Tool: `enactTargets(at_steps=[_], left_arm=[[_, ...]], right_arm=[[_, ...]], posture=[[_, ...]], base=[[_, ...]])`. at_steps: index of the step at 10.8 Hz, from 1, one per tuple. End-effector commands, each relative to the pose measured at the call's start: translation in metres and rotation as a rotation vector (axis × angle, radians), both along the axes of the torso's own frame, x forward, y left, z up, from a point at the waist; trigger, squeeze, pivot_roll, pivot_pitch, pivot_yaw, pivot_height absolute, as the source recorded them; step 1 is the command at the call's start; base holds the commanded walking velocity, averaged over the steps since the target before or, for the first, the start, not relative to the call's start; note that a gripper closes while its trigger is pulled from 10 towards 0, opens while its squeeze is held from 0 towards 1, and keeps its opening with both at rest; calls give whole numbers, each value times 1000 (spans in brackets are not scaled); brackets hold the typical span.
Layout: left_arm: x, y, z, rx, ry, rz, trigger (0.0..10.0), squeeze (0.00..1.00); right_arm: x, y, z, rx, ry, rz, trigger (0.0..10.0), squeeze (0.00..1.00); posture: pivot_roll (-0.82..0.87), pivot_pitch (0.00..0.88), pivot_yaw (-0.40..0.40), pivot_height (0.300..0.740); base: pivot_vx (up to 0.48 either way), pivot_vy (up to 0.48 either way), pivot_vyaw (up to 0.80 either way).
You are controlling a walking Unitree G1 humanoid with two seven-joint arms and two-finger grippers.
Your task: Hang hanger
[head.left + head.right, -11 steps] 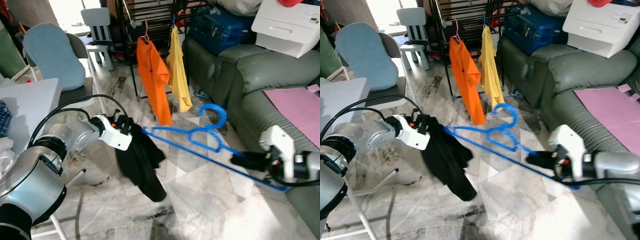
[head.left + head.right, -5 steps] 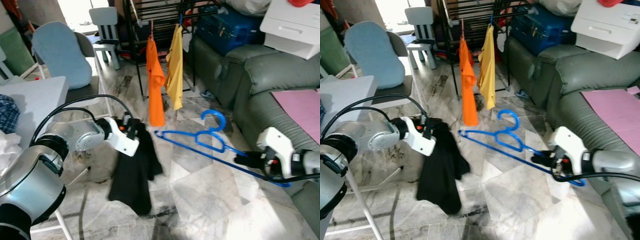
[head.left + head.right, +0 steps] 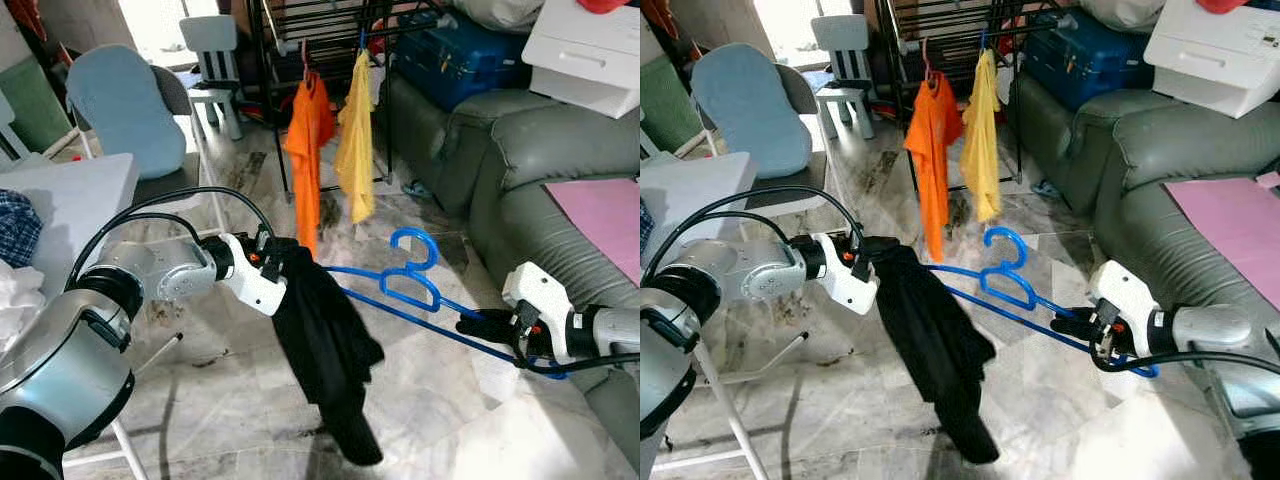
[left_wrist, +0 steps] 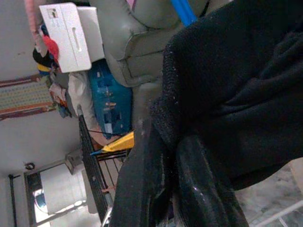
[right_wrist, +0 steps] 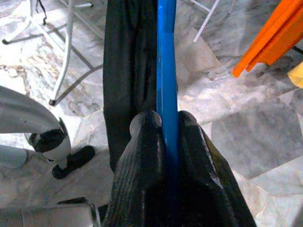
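R gripper [image 3: 478, 326] holds the blue hanger [image 3: 405, 283] by one sloping upper arm, near its end, fingers [image 5: 142, 156] pinched tight on the arm w/ the blue rod running between them. Hanger is in the air above the marble floor [image 3: 430, 420], roughly level, hook [image 3: 415, 240] pointing up, far end reaching toward the L gripper [image 3: 272, 258].

L gripper sits at the top of a black garment [image 3: 330, 350], fingers [image 4: 199, 184] pressed together on the cloth, pinching it. Garment hangs down from there in a long drape, lower end just above the floor; its top overlaps the hanger's far end, can't tell if the bar is inside the cloth.

Behind, a black rack [image 3: 300, 30] carries an orange shirt [image 3: 308, 150] and a yellow one [image 3: 355, 140], side by side on their own hangers. Grey-green sofa [image 3: 520, 150] on the robot's right w/ a pink sheet [image 3: 600, 215] on the seat and a white box [image 3: 590, 50] on top. White table [image 3: 70, 200] and a blue-backed chair [image 3: 115, 100] on the left.
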State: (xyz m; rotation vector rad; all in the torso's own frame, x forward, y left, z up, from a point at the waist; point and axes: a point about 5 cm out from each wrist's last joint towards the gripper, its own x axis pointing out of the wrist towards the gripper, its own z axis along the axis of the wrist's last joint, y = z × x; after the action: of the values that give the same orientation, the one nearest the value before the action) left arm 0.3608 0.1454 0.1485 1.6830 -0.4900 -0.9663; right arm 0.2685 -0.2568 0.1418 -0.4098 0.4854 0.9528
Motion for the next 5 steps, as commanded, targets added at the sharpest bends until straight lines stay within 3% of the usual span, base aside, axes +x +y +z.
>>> enactTargets(at_steps=[1,5], left_arm=[[5,4,9,-4,-21,33,10000,0],[8,9,9,3,-29,71,10000,0]], right_arm=[[-1,-4,1,-28,-4,2,10000,0],[-6,-8,3,-42,27,28,10000,0]], posture=[[-135,0,110,740],[-141,0,108,740]], base=[[0,0,0],[0,0,0]])
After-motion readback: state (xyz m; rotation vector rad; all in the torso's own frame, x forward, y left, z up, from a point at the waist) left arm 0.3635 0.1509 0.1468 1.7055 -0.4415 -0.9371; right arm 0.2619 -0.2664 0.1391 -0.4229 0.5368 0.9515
